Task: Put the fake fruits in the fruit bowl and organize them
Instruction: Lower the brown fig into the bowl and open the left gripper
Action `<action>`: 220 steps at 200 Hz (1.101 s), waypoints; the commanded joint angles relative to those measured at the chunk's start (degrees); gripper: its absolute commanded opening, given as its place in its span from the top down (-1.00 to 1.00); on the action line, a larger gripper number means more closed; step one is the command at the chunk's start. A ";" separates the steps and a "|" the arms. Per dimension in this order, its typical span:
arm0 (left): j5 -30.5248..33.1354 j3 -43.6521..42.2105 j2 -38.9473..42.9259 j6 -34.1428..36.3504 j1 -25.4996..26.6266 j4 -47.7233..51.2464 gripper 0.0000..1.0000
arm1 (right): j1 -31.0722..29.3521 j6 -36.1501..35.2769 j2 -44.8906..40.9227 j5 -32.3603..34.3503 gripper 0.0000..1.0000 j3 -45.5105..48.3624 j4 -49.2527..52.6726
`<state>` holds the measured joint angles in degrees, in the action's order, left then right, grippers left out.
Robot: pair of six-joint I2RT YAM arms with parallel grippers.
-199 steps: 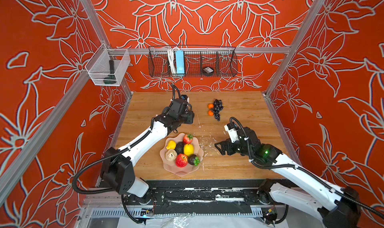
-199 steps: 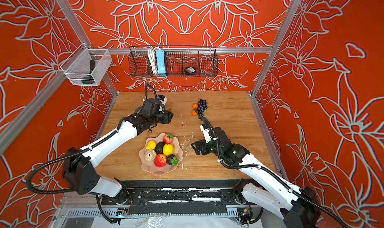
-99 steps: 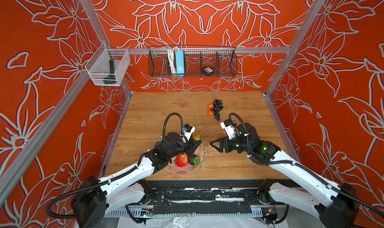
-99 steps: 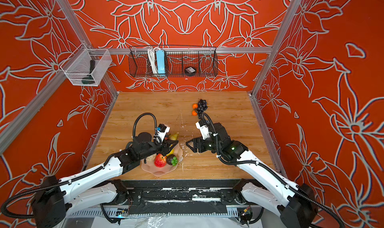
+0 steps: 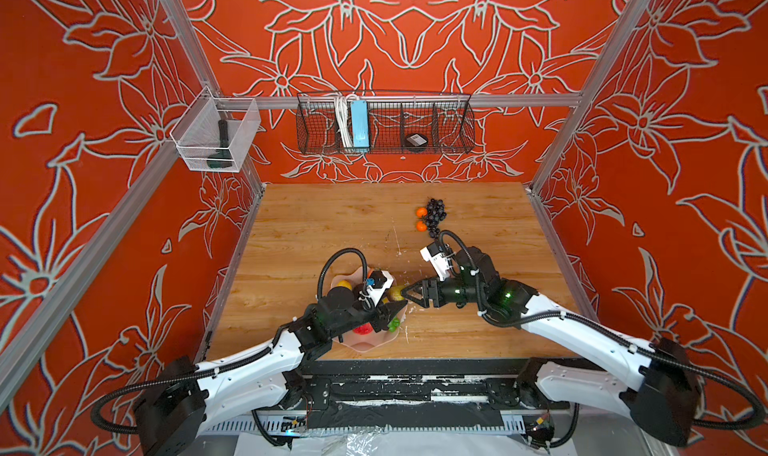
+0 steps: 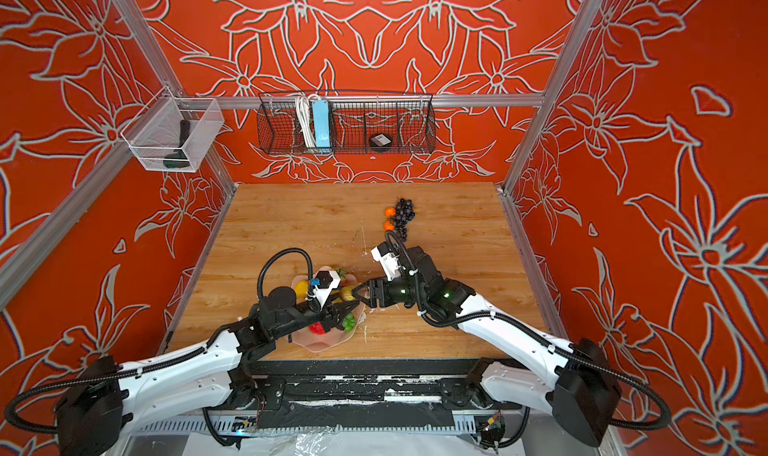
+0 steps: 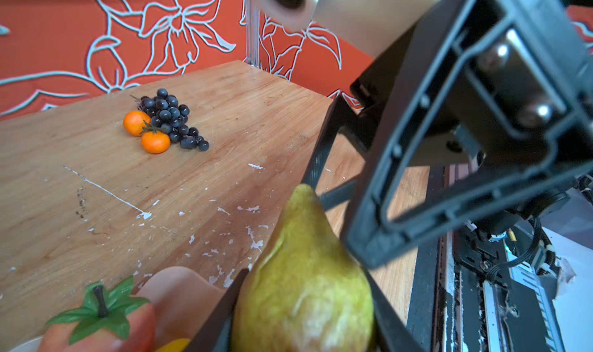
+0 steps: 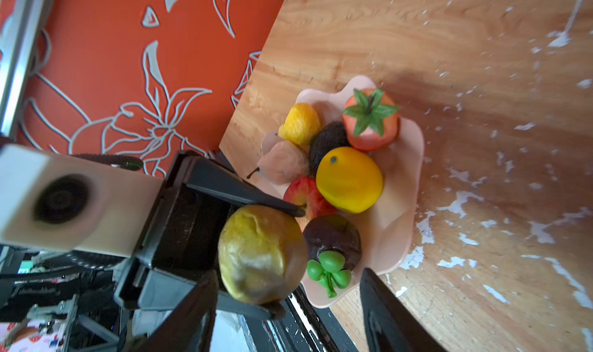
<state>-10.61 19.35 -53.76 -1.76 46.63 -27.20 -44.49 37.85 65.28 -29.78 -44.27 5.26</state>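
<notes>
Two-arm handover, probably, at fruit bowl's (image 8: 414,161) 2 o'clock: left gripper (image 5: 397,308) clamps pear (image 7: 305,279); right gripper (image 5: 406,295) gapes at its tip.

Left gripper (image 7: 305,279) clamped tight; right gripper (image 8: 287,276) wide-jawed, facing it closely; both arms angled inward

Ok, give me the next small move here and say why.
Probably close the right pincer on the pear: the left pincer grips it above the fruit bowl, and the right's open jaws seem to flank its narrow end, ready for a handover.
</notes>
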 commanded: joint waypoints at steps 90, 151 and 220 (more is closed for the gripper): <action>-1.60 -1.29 1.56 4.96 2.22 -5.06 0.06 | -3.86 0.13 3.23 -3.68 -0.54 -3.56 -1.38; -0.81 -1.04 0.60 5.96 3.20 -4.95 0.01 | -4.20 0.44 3.81 -4.40 -0.22 -3.68 -1.92; 2.61 0.59 1.02 5.39 3.38 -0.20 -0.50 | -4.20 -3.92 2.78 2.41 -0.06 -5.79 3.30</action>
<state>-9.82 18.22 -52.99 3.88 49.65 -29.08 -48.36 36.77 68.88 -31.79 -47.44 5.54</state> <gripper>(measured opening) 0.700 0.539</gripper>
